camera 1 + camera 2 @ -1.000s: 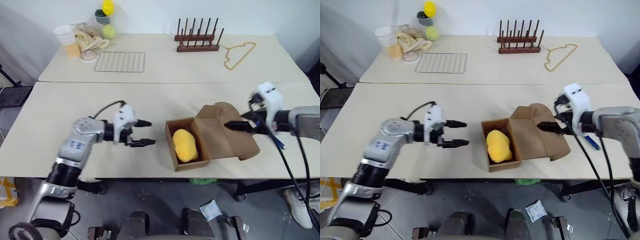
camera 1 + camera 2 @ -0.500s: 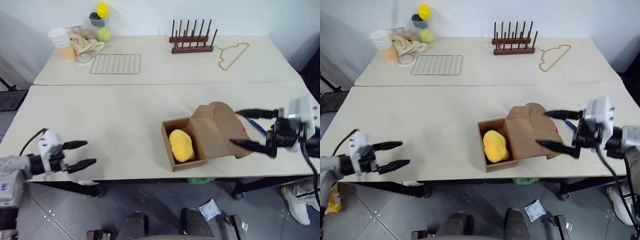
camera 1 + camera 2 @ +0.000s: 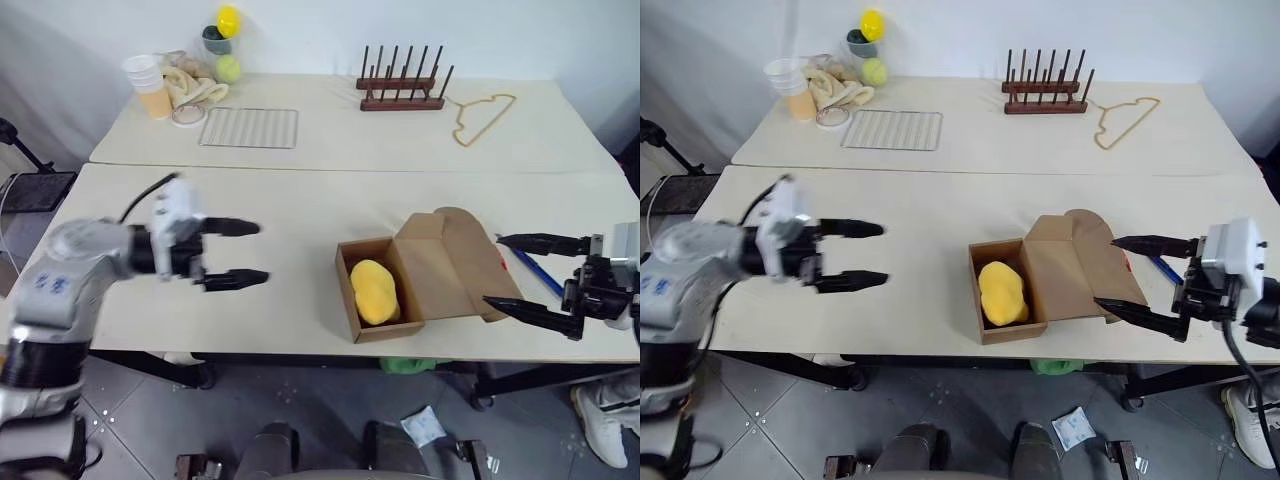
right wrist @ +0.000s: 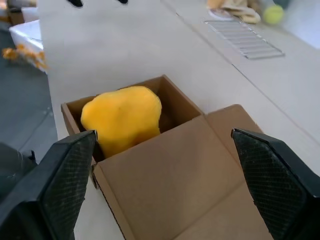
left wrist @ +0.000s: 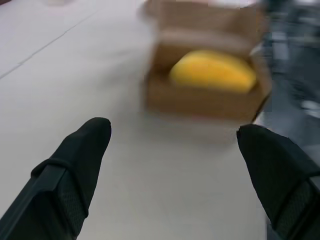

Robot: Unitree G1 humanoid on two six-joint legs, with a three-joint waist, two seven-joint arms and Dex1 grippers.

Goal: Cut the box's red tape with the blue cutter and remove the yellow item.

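The box [image 3: 420,272] stands open near the front edge of the table [image 3: 300,215], and the yellow item [image 3: 375,291] lies in its left compartment, long axis running front to back. The right gripper [image 3: 535,276] hovers just right of the box, by the folded-out flaps, fingers spread wide and empty — it looks the nearer one. The left gripper [image 3: 235,254], also wide open and empty, points at the box from well to its left. The blue cutter [image 3: 527,265] lies just right of the box.

Near surface [image 3: 280,300]: the box [image 3: 425,275] lies open, the blue cutter [image 3: 532,270] just beside it. Far surface [image 3: 330,150]: wire rack [image 3: 248,127], peg stand [image 3: 402,88], hanger [image 3: 482,113], cups [image 3: 148,84].
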